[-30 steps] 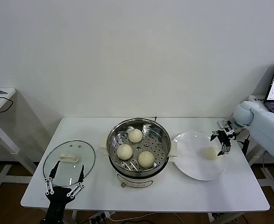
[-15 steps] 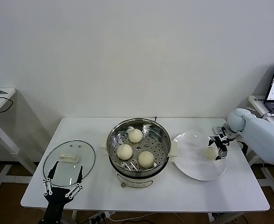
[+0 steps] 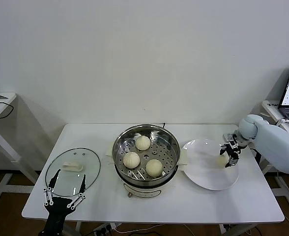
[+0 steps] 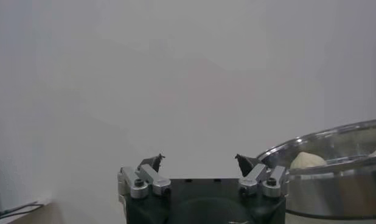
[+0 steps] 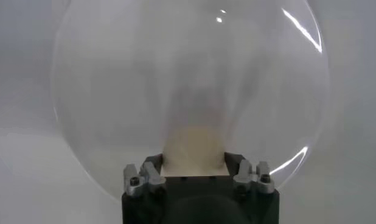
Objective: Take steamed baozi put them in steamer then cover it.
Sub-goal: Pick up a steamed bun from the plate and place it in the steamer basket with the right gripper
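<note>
Three baozi [image 3: 143,142] sit in steamer [image 3: 146,153] mid-worktop [image 3: 243,199]; 4th bun [image 3: 222,160] on plate [image 3: 211,179], right tool [image 3: 230,154] clamped round it. Left tool [image 3: 64,195] wide, near lid [image 3: 72,169].

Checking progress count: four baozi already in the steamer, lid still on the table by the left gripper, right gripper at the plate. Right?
Not quite. The head view shows three baozi in the steamer; the fourth bun is on the plate, between the fingers of the right gripper. The lid does lie on the table by the open left gripper.
</note>
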